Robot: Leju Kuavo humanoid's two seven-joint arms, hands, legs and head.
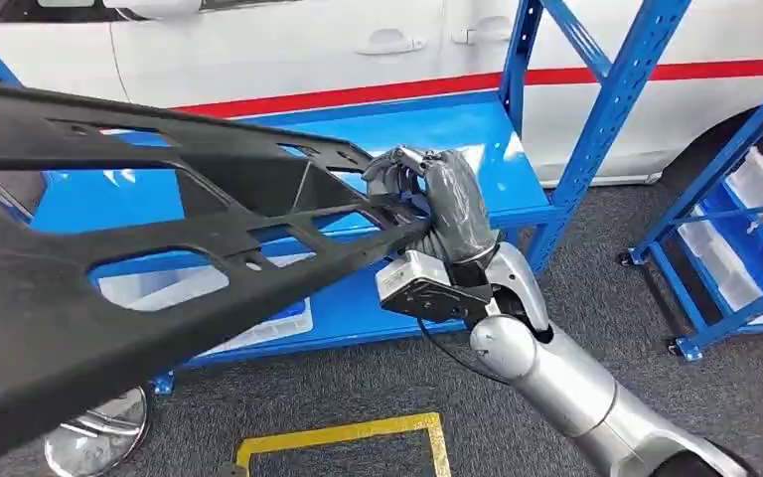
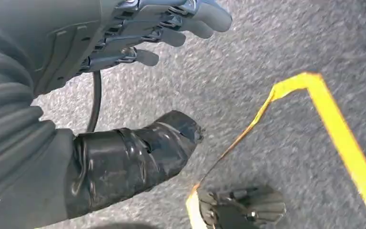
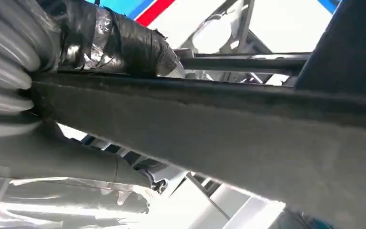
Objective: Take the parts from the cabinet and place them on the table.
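Grey carpet (image 1: 358, 383) with yellow floor tape (image 1: 343, 434), blue metal shelving (image 1: 606, 109), white car (image 1: 288, 45) behind.

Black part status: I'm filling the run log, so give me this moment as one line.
right robot hand: grips black part | part: raised before blue shelf | left robot hand: holds nothing, over floor

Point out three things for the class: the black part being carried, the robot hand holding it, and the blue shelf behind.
Black part (image 1: 159, 278), head view: on its flat ribbed middle.
Right robot hand (image 1: 437, 199), head view: on its knuckles, gripping the part's end.
Blue shelf (image 1: 457, 129), head view: on its bare top board.
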